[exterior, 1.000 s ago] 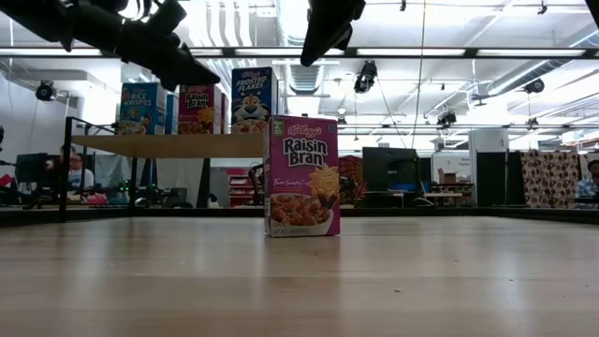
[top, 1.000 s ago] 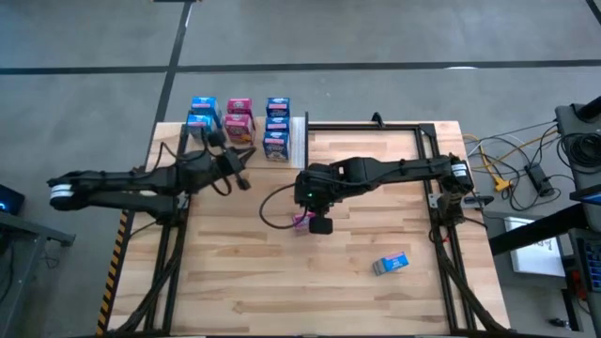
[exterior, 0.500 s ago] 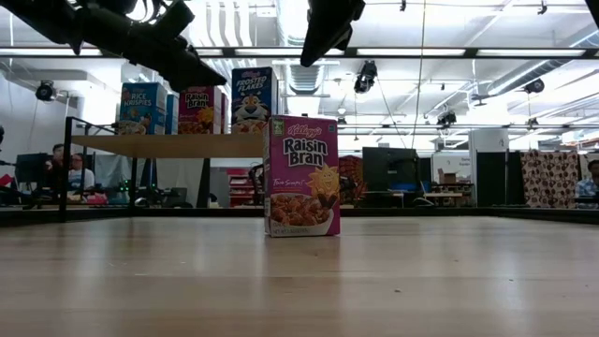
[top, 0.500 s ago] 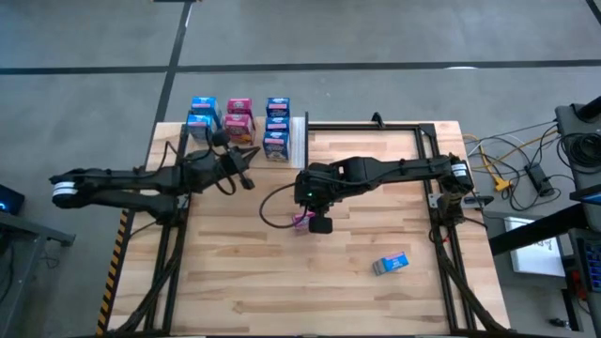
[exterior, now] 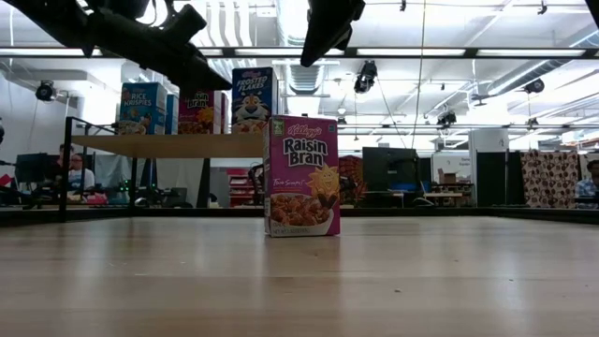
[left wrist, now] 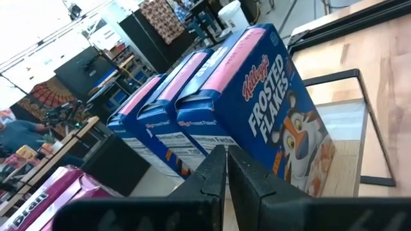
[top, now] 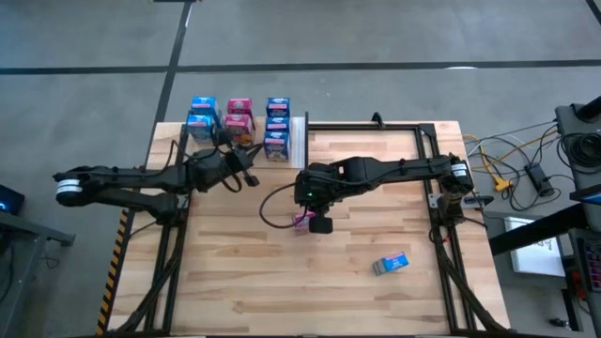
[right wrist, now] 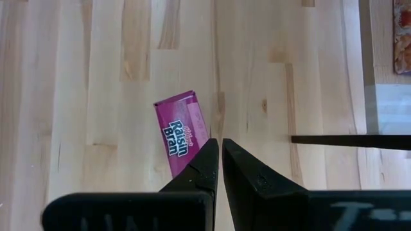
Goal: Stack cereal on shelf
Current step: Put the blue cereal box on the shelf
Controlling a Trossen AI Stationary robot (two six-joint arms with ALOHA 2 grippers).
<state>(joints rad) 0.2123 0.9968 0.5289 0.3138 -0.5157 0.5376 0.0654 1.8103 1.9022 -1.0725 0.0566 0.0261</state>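
The shelf [top: 299, 139] stands at the table's far left and carries blue and pink cereal boxes [top: 238, 117] upright on their bases [exterior: 253, 98]. My left gripper [top: 254, 177] is shut beside the shelf's near side, pointing at the blue Frosted Flakes boxes [left wrist: 276, 122] and touching nothing. A pink Raisin Bran box [exterior: 301, 176] stands upright on its base at mid-table. My right gripper [right wrist: 220, 151] hangs shut above it, tilted down, well clear of its top [right wrist: 182, 138]. Another blue box [top: 391, 264] lies flat on the table, near right.
The shelf top sits raised on dark legs [exterior: 204, 183]. A black metal frame [top: 423, 131] runs along the table's far and right edges. Cables and gear [top: 526, 174] lie off the right side. A person [exterior: 73, 173] sits in the room beyond.
My left gripper has crept a little toward the table's right edge, closer to the blue boxes on the shelf, still shut. The right arm and all boxes have stayed where they were.
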